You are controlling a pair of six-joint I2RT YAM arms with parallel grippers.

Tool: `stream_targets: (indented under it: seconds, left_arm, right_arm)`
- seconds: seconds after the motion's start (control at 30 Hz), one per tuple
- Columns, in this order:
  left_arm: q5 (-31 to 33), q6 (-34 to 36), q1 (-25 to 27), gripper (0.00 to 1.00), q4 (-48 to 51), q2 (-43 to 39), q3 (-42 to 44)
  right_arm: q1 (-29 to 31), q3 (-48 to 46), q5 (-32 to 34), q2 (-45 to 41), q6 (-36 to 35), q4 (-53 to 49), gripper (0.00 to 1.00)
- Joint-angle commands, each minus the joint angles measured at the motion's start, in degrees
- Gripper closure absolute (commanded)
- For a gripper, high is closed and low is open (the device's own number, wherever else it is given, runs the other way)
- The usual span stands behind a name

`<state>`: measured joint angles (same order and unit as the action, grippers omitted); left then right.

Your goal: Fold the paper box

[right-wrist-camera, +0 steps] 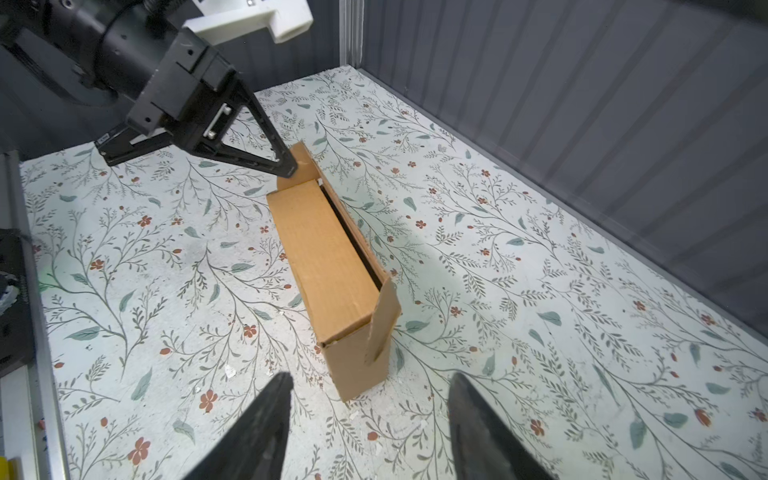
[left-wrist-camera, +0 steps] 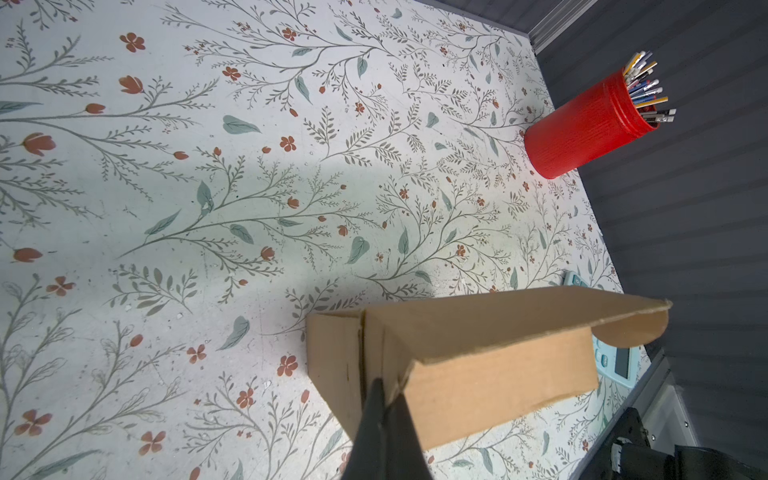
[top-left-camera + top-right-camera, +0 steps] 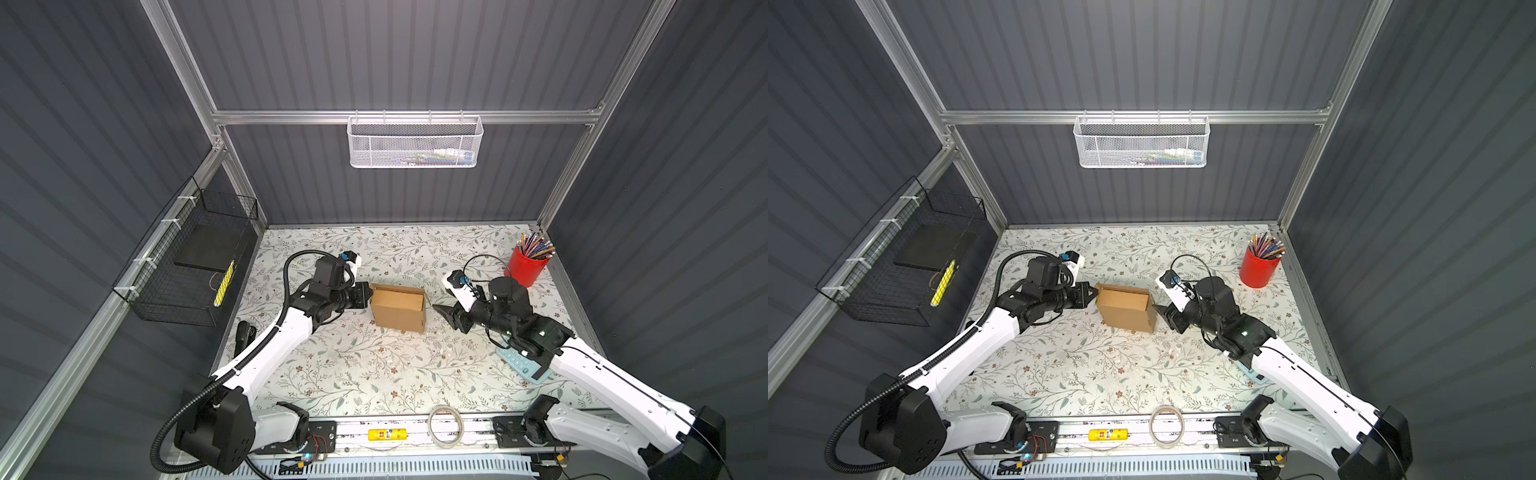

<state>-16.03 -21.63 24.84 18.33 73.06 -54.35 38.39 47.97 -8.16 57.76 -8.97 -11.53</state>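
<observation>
The paper box (image 3: 397,309) is plain brown cardboard and stands on edge at the middle of the floral table (image 3: 353,374), seen in both top views (image 3: 1123,309). Its lid leaves a dark slot along the top, and a rounded tab (image 1: 384,320) sticks out at the right end. My left gripper (image 3: 367,296) is shut, its tips pressed against the seam at the box's left end (image 2: 384,390). My right gripper (image 3: 446,318) hovers just off the right end, open, its fingers (image 1: 270,415) apart with nothing between them.
A red cup of pencils (image 3: 527,266) stands at the back right. A teal calculator (image 3: 521,365) lies under the right arm. A tape roll (image 3: 446,426) sits on the front rail. A black wire basket (image 3: 187,270) hangs on the left wall and a white mesh basket (image 3: 415,143) on the back wall.
</observation>
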Motion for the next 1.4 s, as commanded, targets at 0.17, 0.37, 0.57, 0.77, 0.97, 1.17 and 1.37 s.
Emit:
stream_targets:
  seconds: [0.17, 0.37, 0.57, 0.77, 0.97, 1.17, 1.37]
  left_arm:
    - [1.1, -0.5, 0.5, 1.0, 5.2, -0.2, 0.4]
    - [0.7, -0.6, 0.5, 1.0, 5.3, 0.3, -0.2]
    - [0.7, -0.6, 0.4, 1.0, 5.7, 0.4, -0.6]
    - [0.0, -0.9, 0.5, 1.0, 6.1, 0.6, -1.3]
    - [-0.2, -0.9, 0.5, 1.0, 6.4, 0.6, -1.5]
    - [-0.9, -1.1, 0.5, 1.0, 6.0, 0.9, -1.6]
    - [-1.0, -1.1, 0.5, 1.0, 6.0, 1.2, -1.7]
  right_arm:
    - [0.5, 5.9, 2.7, 3.4, 9.6, -10.4, 0.59]
    - [1.9, 6.3, 2.4, 5.8, 13.1, -9.9, 0.62]
    - [2.6, 7.6, 3.4, 9.9, 15.4, -9.1, 0.63]
    - [3.0, 7.7, 3.7, 12.2, 16.7, -6.8, 0.7]
    - [3.1, 7.4, 4.8, 13.0, 16.8, -5.4, 0.75]
    - [3.1, 7.6, 5.2, 13.6, 16.6, -5.0, 0.78]
    - [3.1, 7.8, 5.6, 14.4, 16.7, -5.0, 0.81]
